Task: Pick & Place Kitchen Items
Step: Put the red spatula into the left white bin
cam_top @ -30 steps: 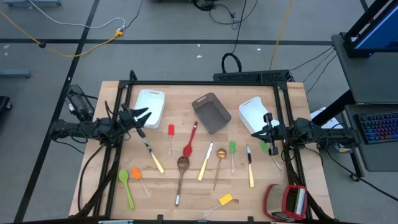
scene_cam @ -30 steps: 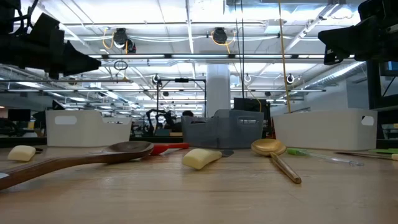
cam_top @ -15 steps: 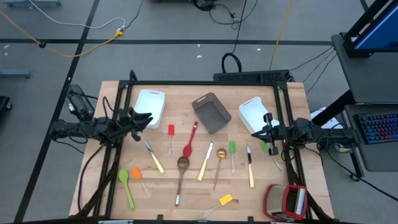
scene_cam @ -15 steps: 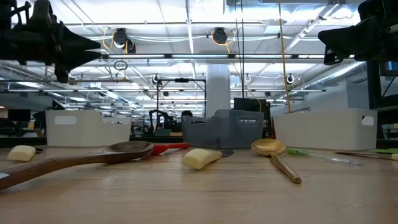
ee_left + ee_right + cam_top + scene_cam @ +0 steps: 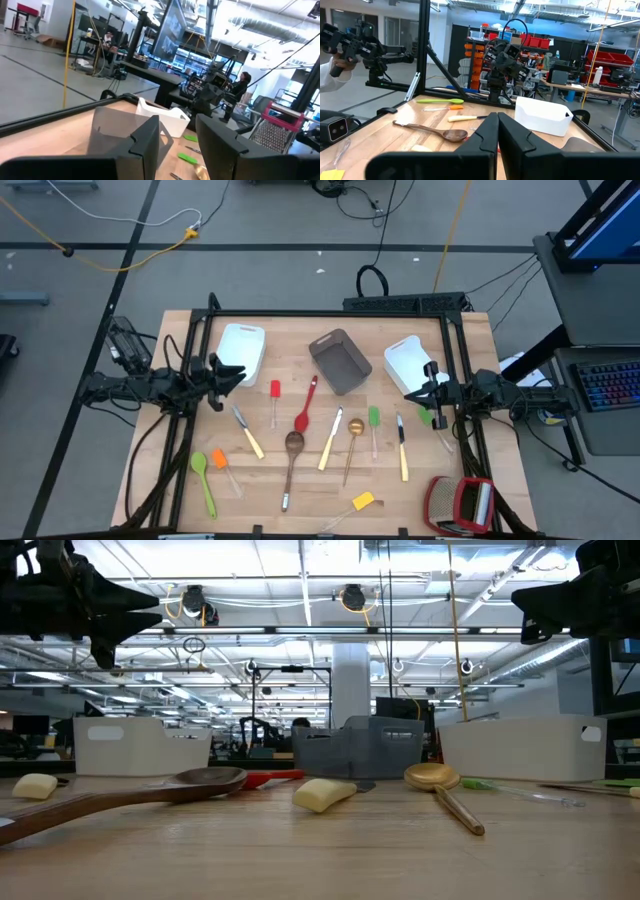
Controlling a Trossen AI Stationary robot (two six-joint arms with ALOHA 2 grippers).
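Both wrist views show a person.

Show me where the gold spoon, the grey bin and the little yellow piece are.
gold spoon (image 5: 355, 426), high view, on its round bowl.
grey bin (image 5: 340, 362), high view, on its floor.
yellow piece (image 5: 363, 501), high view, on its middle.

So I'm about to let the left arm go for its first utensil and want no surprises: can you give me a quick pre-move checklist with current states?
1. Left gripper open and empty: ok, fingers apart with nothing between them in its wrist view.
2. Left gripper clear of the table: ok, it hangs high in the low view, beside the left white bin.
3. Nearest target free to grasp: ok, the pale-handled knife lies alone on the wood.
4. Right gripper parked out of the way: ok, shut, near the right white bin.
5. Grey bin empty: ok.
6. Which bin takes which utensil: cannot tell.
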